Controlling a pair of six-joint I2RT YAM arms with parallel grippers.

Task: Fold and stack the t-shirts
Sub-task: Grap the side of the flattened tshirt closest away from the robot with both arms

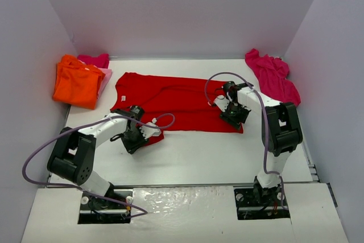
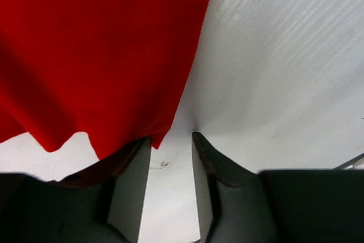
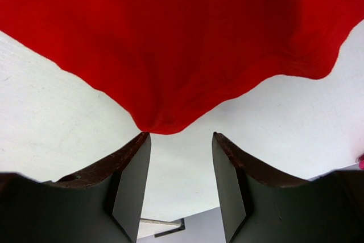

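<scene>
— Where's the left arm?
— Based at the counter's near edge, elbow out toward the left edge, forearm angled in toward the middle, wrist pitched down.
— Its grasp?
— The left fingers stand parted, a bare gap between them.
— And the right arm?
— It rises near the right edge, forearm reaching leftward, wrist low. The right fingers are parted too, gripping nothing.

Pink tee mostly hid under orange tee — red tee cropped by top edge in both wrist cams.
</scene>
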